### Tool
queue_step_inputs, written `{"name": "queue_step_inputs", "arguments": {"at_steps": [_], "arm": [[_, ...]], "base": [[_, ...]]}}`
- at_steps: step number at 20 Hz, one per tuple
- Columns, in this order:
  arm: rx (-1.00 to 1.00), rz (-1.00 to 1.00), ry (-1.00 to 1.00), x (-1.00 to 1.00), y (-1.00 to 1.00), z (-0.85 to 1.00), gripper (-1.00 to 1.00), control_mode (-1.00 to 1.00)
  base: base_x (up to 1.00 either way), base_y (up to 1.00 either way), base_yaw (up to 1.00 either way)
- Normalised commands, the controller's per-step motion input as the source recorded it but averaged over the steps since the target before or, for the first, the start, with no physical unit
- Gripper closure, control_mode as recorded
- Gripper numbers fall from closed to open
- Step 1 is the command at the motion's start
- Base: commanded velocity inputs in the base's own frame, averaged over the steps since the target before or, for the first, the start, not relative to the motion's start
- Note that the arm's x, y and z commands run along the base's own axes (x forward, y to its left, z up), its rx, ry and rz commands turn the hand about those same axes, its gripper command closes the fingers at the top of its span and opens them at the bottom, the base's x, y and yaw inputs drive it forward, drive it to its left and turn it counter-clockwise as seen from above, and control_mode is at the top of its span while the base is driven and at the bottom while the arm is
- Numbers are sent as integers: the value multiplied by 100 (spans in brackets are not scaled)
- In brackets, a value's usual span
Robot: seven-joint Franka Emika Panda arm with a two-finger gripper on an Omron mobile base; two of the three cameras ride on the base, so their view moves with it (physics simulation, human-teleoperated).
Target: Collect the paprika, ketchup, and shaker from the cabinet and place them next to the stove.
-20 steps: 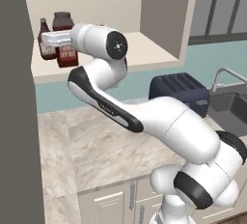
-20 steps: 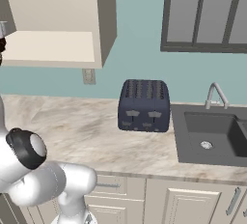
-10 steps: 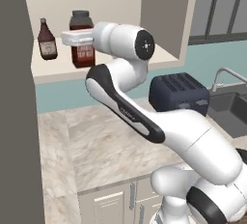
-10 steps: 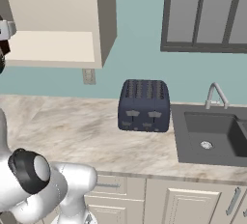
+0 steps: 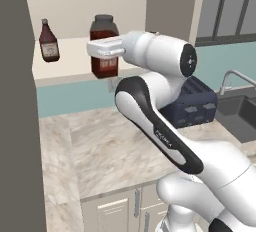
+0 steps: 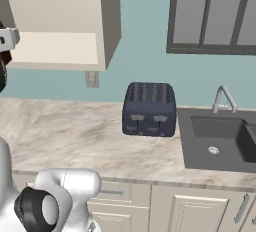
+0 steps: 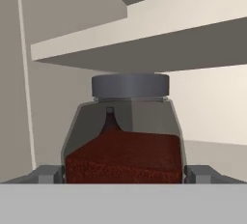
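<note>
The paprika (image 5: 104,66) is a straight-sided jar of dark red powder with a wide grey cap, at the front edge of the cabinet (image 5: 70,6) shelf. My gripper (image 5: 106,55) is shut on it, one finger on each side of its body. In the hand view the paprika (image 7: 125,141) stands upright between my gripper's (image 7: 124,172) fingers, with the shelf's underside above it. The ketchup (image 5: 48,41), a small narrow-necked bottle with a pale label, stands on the shelf to the left. The shaker and the stove are out of view.
A dark toaster (image 5: 192,103) stands on the marble counter (image 5: 100,151) below and right of the cabinet. A sink (image 6: 220,141) with a faucet (image 6: 223,98) lies further right. A plain dark panel (image 5: 17,126) rises along the left edge.
My gripper has carried the paprika to the right along the shelf front, away from the ketchup. The ketchup and the toaster have stayed where they were.
</note>
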Motion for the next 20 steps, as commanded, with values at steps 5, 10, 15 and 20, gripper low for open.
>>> {"name": "queue_step_inputs", "arguments": {"at_steps": [5,10,15,20], "arm": [[0,3,-2,-48,-35,1,100,-100],[0,0,0,-42,-20,0,100,-100],[0,0,0,-42,-22,0,100,-100],[0,0,0,-40,-25,0,100,-100]], "base": [[0,0,0],[0,0,0],[0,0,0],[0,0,0]]}}
